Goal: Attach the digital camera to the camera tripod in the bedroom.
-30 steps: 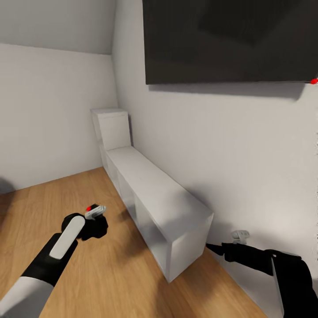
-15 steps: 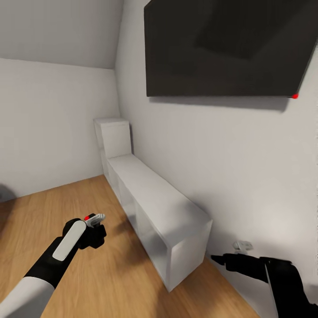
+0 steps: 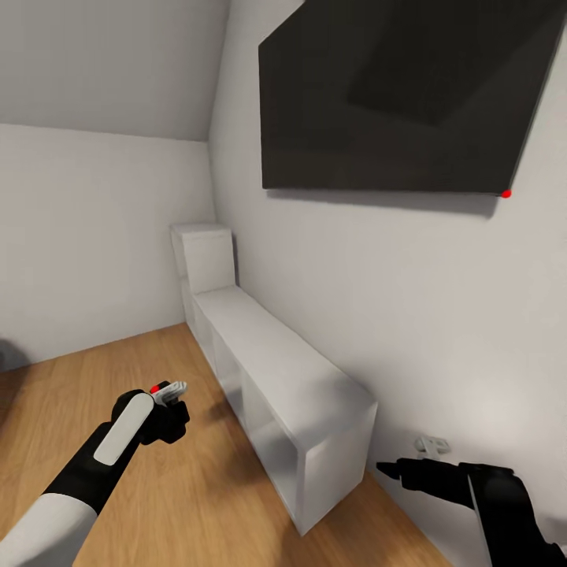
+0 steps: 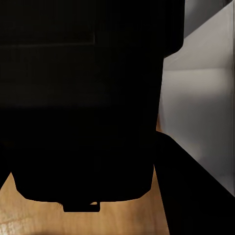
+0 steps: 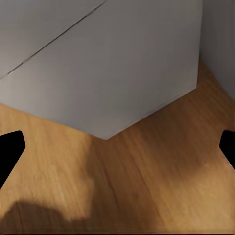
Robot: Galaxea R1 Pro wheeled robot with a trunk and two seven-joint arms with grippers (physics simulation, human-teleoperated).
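Observation:
The digital camera (image 3: pixel 167 415), a small black body with a red dot on top, is held low over the wood floor at the left of the head view, with my left gripper (image 3: pixel 170 400) shut on it. Its black body (image 4: pixel 83 107) blocks most of the left wrist view. At the lower right my right gripper (image 3: pixel 394 471) hangs open beside the wall, holding nothing; its two fingertips (image 5: pixel 10 147) stand far apart above the floor. The camera tripod is out of view.
A long low white shelf unit (image 3: pixel 291 378) runs along the right wall, with a taller white cube (image 3: pixel 206 256) at its far end. A black wall screen (image 3: pixel 394 102) hangs above it. A small pale part of my own wrist sits near my right gripper. Wood floor (image 3: pixel 197 488) stretches to the left.
The whole view has shifted, so the wall screen sits lower and tilted in the picture: my camera has moved. Both arms keep their poses, and the left gripper still holds the digital camera.

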